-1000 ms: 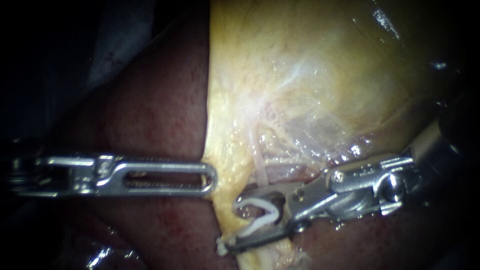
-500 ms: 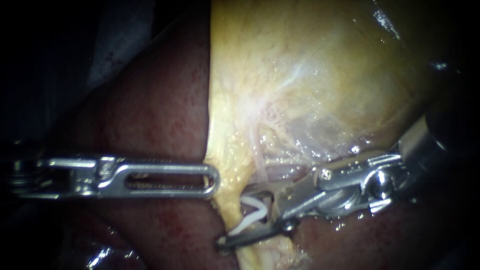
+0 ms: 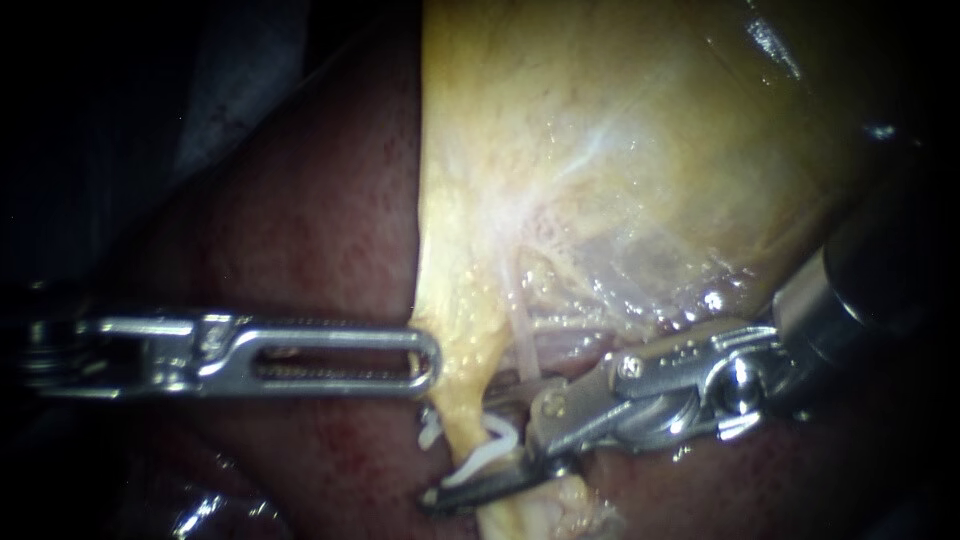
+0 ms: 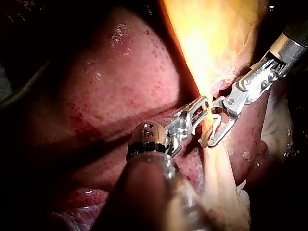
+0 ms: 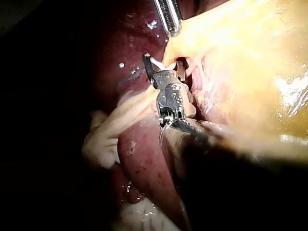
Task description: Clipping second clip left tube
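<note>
Leftward across the tissue, my right instrument [image 3: 462, 450] has advanced since a second ago. Its jaws stand well apart with an open white clip [image 3: 485, 455] seated between them, and they now straddle the yellow strand at the lower edge of the gallbladder [image 3: 620, 150]. A pale tube [image 3: 521, 343] runs down from the gallbladder to the upper jaw. My left instrument [image 3: 425, 360] has not moved. Its slotted jaws lie together, pinching the gallbladder's edge over the dark red liver [image 3: 300, 230].
</note>
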You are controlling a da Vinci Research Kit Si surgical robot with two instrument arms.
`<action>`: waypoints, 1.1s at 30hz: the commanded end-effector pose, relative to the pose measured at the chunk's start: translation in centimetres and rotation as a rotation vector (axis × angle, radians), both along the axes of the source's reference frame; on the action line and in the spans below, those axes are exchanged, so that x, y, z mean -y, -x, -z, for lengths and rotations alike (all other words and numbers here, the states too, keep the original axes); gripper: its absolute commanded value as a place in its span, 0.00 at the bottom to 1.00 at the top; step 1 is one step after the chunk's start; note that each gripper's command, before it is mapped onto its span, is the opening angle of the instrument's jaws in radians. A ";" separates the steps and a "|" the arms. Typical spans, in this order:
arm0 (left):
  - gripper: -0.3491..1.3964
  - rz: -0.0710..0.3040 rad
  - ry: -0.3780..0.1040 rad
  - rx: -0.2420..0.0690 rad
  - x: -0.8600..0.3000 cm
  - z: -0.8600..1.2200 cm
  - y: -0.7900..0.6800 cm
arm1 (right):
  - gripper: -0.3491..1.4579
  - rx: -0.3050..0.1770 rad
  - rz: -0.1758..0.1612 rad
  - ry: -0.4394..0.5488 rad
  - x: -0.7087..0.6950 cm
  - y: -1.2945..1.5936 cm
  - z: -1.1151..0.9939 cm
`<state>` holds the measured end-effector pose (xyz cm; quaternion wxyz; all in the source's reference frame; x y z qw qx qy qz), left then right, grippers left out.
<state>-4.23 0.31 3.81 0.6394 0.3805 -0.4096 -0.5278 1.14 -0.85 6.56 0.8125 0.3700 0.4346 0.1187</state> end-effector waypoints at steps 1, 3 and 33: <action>0.00 0.000 0.000 0.000 0.00 0.00 0.00 | 0.42 0.000 0.001 0.000 -0.01 0.01 0.01; 0.00 0.000 0.000 0.000 0.00 0.00 0.00 | 0.41 0.000 0.002 0.000 -0.01 0.02 0.01; 0.00 -0.002 0.000 0.001 0.01 -0.01 0.02 | 0.00 0.076 -0.029 -0.098 -0.08 0.09 -0.08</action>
